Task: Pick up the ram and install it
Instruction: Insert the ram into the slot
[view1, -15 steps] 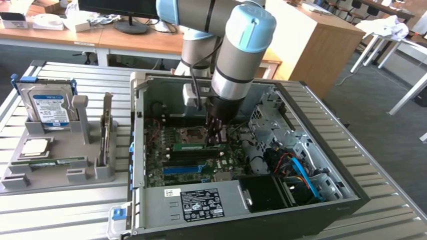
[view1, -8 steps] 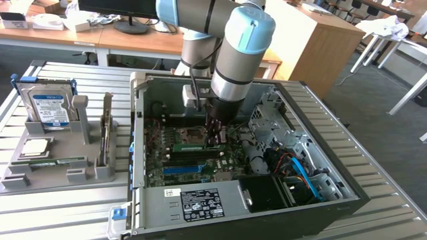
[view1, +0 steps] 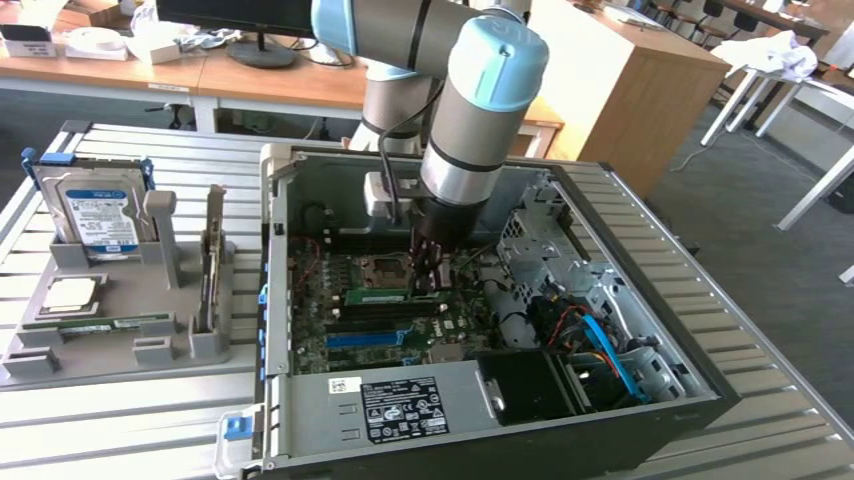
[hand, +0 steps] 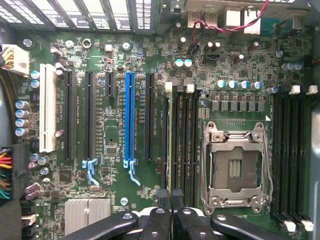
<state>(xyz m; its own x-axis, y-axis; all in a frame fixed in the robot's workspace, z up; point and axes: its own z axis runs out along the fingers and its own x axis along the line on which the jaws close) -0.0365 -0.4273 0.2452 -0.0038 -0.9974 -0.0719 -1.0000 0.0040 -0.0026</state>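
Note:
The ram (view1: 383, 295) is a thin green stick standing on edge over the black memory slots beside the empty processor socket (hand: 235, 167), inside the open computer case (view1: 694, 345). In the wrist view the ram (hand: 170, 140) shows edge-on as a narrow green line running away from my fingers. My gripper (view1: 429, 284) reaches straight down into the case and pinches the stick's top edge near one end. Its two black fingertips (hand: 162, 199) sit close together on either side of the board, so the gripper (hand: 170, 197) is shut on it. Whether the stick is fully seated cannot be told.
A grey parts tray (view1: 120, 355) on the exterior view's left holds a hard drive (view1: 96, 215), a square silver chip (view1: 67, 292), an upright expansion card (view1: 211, 262) and another green stick (view1: 100, 322). Blue and orange cables (view1: 601, 345) and the power supply cover (view1: 400, 405) crowd the case.

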